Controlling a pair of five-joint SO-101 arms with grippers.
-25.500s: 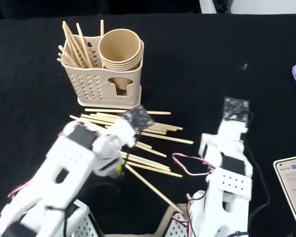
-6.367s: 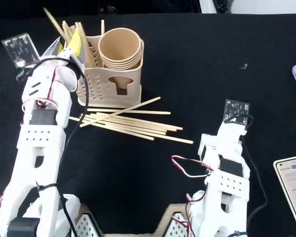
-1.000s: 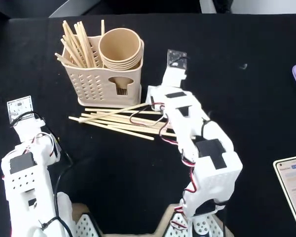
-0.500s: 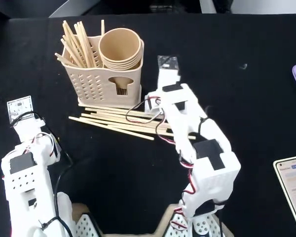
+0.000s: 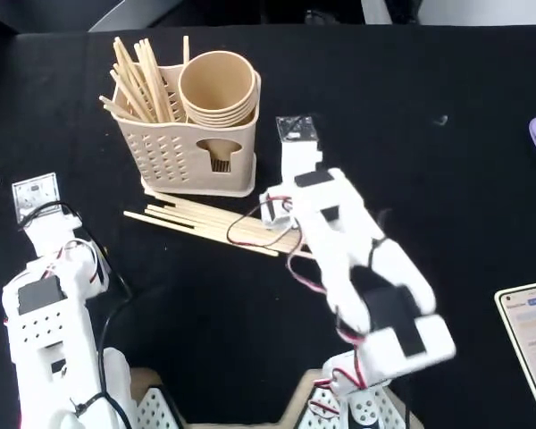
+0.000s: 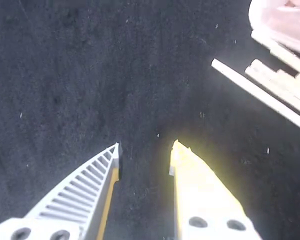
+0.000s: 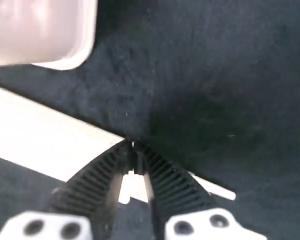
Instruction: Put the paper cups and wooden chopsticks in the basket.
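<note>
Right jaws together over the chopsticks [image 7: 45,142]; left jaws apart above table [image 6: 90,75].

The left gripper [image 6: 145,145] hangs with its fingers apart over bare table [image 5: 188,304], and nothing stands between it and the near ends of the loose chopsticks [image 5: 196,222]. The right arm [image 5: 357,259] lies across their far ends, its gripper [image 7: 133,146] shut over them, barring that side. The basket [image 5: 174,156] stands just behind the pile. Upright sticks [image 5: 138,76] crowd one compartment and stacked cups [image 5: 217,85] fill the other. There is room to pass between the right arm and the phone [image 5: 529,331].
</note>
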